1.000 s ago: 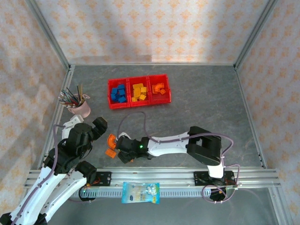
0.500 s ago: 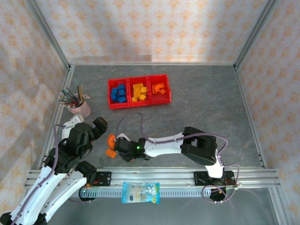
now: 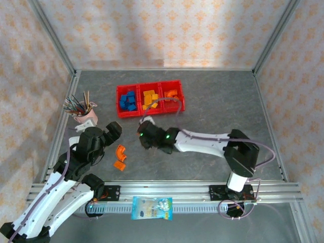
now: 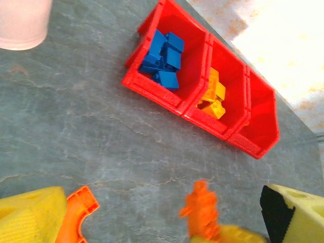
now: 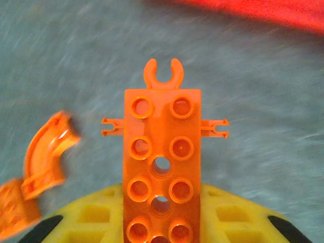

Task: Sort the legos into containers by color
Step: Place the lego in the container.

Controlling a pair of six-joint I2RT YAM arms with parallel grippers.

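My right gripper (image 5: 162,205) is shut on a long studded orange lego (image 5: 162,162), which sticks out ahead of its yellow fingers (image 5: 96,217). In the top view this gripper (image 3: 144,131) hovers just below the three joined red containers (image 3: 150,112). Those hold blue legos (image 3: 127,100), yellow-orange legos (image 3: 149,98) and orange legos (image 3: 172,94). A curved orange lego (image 3: 120,150) and a flat orange lego (image 3: 119,165) lie on the table. My left gripper (image 3: 109,135) stands open next to them, holding nothing. The curved lego (image 4: 76,215) lies by its left finger (image 4: 28,212).
A pink cup of pens (image 3: 85,115) stands at the left wall. A blue-and-white snack packet (image 3: 152,207) lies on the front rail. Metal frame posts and patterned walls close in the grey table (image 3: 228,106), which is bare to the right of the containers.
My right gripper closed on the long orange lego beside the left arm, lifted it and carried it up and right toward the containers. The left arm shifted slightly upward.
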